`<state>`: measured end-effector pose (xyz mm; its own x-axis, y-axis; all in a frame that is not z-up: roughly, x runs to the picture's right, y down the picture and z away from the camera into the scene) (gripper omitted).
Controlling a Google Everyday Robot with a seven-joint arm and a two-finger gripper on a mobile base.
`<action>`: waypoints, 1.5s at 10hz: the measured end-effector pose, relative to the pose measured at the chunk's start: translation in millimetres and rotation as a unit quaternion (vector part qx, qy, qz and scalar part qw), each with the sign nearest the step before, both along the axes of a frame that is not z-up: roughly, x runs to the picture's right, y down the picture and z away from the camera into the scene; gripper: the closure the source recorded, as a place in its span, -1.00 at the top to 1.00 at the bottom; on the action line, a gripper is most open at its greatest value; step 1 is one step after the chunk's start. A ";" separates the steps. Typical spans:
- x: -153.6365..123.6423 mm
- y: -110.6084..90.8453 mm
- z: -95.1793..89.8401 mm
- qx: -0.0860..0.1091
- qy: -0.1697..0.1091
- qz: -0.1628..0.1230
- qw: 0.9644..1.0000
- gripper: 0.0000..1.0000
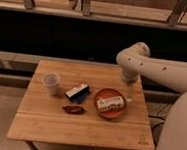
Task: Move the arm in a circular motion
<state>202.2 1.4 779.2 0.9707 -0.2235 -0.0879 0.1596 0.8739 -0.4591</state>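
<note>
My cream-white arm (162, 71) of thick rounded tube segments with small dark holes reaches in from the right. It bends at a rounded joint (134, 56) and points down. Its narrow gripper (128, 88) hangs over the right part of the wooden table (81, 131), high above the far right rim of a red plate (103, 112). It holds nothing that I can see.
The red plate carries a white packet (109, 103). A pale cup (51, 81) stands at the left, a blue-and-black packet (78, 92) lies in the middle, and a dark reddish item (73, 109) lies in front of it. A dark shelf front and rails run behind the table.
</note>
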 end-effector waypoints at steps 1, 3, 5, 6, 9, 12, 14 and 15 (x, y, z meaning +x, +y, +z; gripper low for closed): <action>1.6 -21.8 5.4 0.010 0.012 -0.007 1.000 0.60; -31.8 -57.6 17.9 0.015 -0.004 -0.046 0.999 0.60; -104.2 -58.1 26.3 -0.007 -0.066 -0.098 0.993 0.60; -132.6 -44.9 25.0 -0.025 -0.095 -0.119 0.988 0.60; -165.7 13.3 8.3 -0.076 -0.146 -0.156 0.974 0.60; -104.9 46.6 -3.9 -0.095 -0.105 -0.128 0.982 0.60; -50.7 33.9 -7.9 -0.083 -0.051 -0.093 0.991 0.60; -28.8 13.7 -7.3 -0.068 -0.024 -0.080 0.994 0.60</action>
<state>173.4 15.1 771.9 0.9241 -0.3822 -0.0010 0.3161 0.7656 -0.5604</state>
